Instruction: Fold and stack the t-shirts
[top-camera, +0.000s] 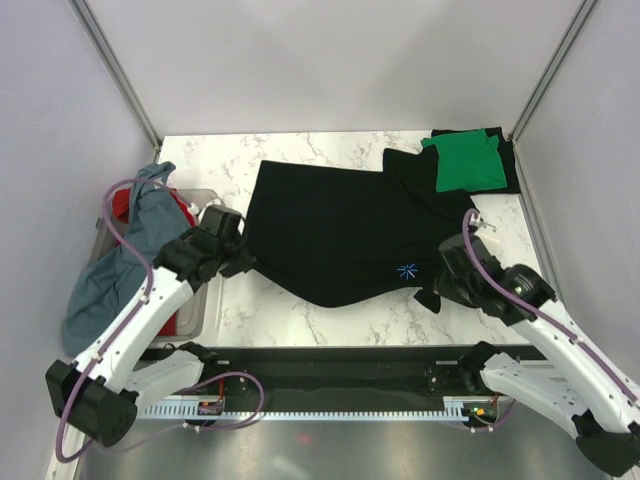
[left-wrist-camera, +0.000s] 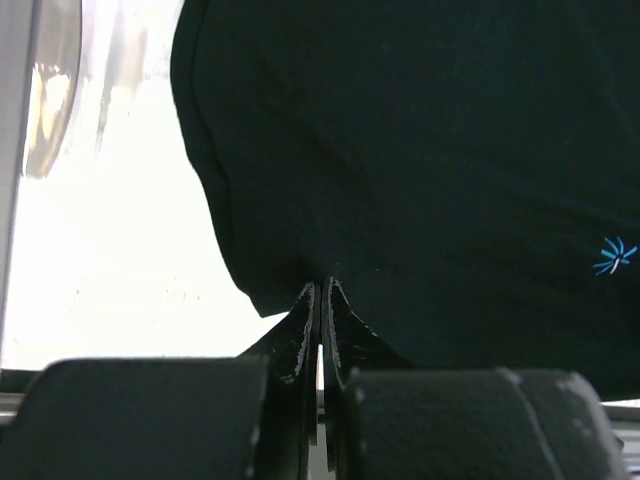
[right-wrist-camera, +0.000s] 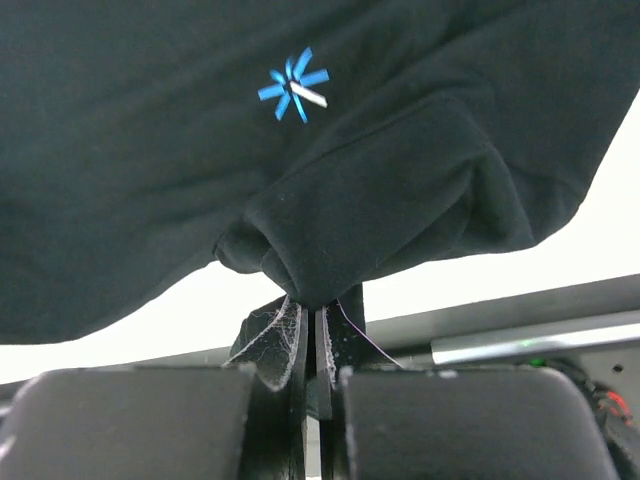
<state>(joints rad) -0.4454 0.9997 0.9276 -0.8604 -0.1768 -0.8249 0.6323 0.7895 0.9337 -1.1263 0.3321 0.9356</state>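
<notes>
Since both near corners of the black t-shirt (top-camera: 340, 230) are pinched, the step in hand reads as spreading the shirt flat, near hem held up to be laid down straight. Top view: the shirt lies spread at the centre of the table (top-camera: 300, 325). The left gripper (top-camera: 240, 262) is at the shirt's 8 o'clock and the right gripper (top-camera: 437, 290) at its 4 o'clock. A folded green t-shirt (top-camera: 468, 165) rests at the table's 1 o'clock. The bin (top-camera: 197, 310) at 9 o'clock carries a grey-blue shirt (top-camera: 110, 280) and a red shirt (top-camera: 125, 205). Left wrist view: the left gripper (left-wrist-camera: 322, 292) has its jaws pressed together on the hem of the black t-shirt (left-wrist-camera: 420, 150). The bite looks thin, right at the tips. Right wrist view: the right gripper (right-wrist-camera: 318, 300) is clamped on a bunched wad of the black t-shirt (right-wrist-camera: 150, 170), and a blue star mark (right-wrist-camera: 295, 85) sits at 12 o'clock above the pinch. Judgement: lift both arms together and level, keep the hem taut between them, and travel slowly so the thin left pinch does not slip. The bunched right corner may need smoothing once laid down.
</notes>
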